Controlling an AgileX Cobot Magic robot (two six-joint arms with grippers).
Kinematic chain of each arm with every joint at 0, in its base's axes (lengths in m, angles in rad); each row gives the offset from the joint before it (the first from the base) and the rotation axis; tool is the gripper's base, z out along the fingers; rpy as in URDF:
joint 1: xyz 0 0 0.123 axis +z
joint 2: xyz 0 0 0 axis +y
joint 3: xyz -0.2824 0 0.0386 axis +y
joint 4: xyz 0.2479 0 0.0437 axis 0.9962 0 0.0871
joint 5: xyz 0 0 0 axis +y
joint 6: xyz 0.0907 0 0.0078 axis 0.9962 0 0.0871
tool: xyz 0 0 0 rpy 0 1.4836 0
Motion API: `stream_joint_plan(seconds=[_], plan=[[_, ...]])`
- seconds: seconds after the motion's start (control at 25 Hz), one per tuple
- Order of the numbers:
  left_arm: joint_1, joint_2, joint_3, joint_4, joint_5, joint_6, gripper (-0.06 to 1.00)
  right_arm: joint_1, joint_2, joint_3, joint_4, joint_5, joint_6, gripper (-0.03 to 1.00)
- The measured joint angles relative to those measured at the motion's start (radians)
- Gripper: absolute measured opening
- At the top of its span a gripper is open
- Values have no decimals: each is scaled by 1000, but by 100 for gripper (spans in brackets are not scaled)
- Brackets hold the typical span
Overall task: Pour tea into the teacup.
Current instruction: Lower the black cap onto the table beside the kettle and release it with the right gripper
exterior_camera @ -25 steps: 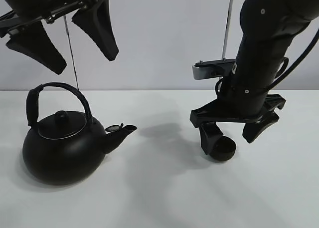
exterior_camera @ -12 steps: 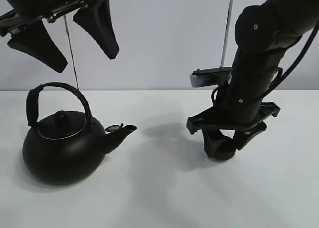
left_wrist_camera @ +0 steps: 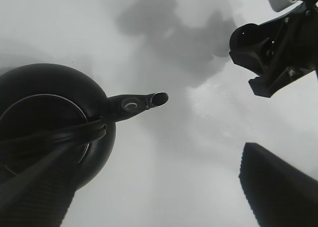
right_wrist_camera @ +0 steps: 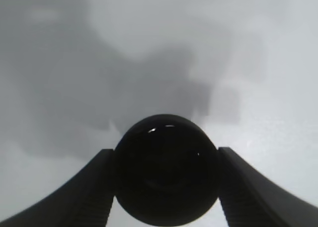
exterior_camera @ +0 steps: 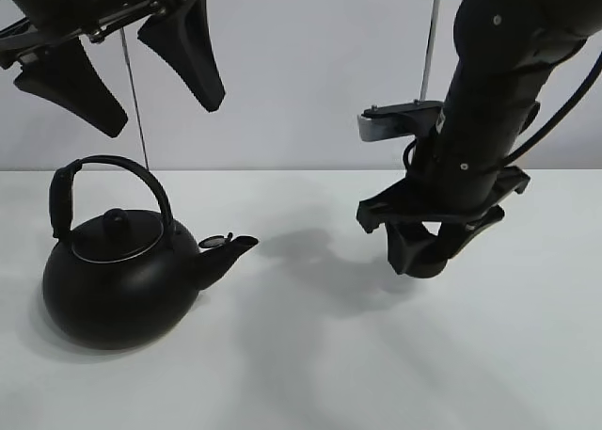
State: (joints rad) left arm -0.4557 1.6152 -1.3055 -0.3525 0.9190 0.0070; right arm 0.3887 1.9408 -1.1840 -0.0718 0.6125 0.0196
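The black kettle (exterior_camera: 118, 279) stands on the white table at the left, handle up and spout (exterior_camera: 235, 246) pointing right. It also shows in the left wrist view (left_wrist_camera: 44, 117). My left gripper (exterior_camera: 162, 110) is open and empty, high above the kettle's handle. My right gripper (exterior_camera: 431, 246) is shut on the small black teacup (exterior_camera: 423, 263) and holds it a little above the table, to the right of the spout. In the right wrist view the teacup (right_wrist_camera: 166, 170) sits between the two fingers (right_wrist_camera: 94, 187), its opening facing the camera.
The white table (exterior_camera: 301, 374) runs across the view with a plain white wall behind. Two thin vertical rods (exterior_camera: 430, 35) stand at the back. The right arm's shadow lies on the table between the kettle and the cup.
My right gripper closed on the teacup, which stood on the table between its open fingers, and has lifted it slightly. The left gripper and the kettle have not moved.
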Motion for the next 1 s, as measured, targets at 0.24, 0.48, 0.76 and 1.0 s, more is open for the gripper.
stream_joint_plan(seconds=[0.24,0.48,0.76,1.0], plan=[[0,0,0,0,0,0,64,0,-70,0,31,31,-212,40],[0,0,0,0,0,0,64,5,-71,1,208,53,-491,40],[0,0,0,0,0,0,64,112,-47,1,244,18,-561,40],[0,0,0,0,0,0,64,159,27,-38,214,-7,-490,40]])
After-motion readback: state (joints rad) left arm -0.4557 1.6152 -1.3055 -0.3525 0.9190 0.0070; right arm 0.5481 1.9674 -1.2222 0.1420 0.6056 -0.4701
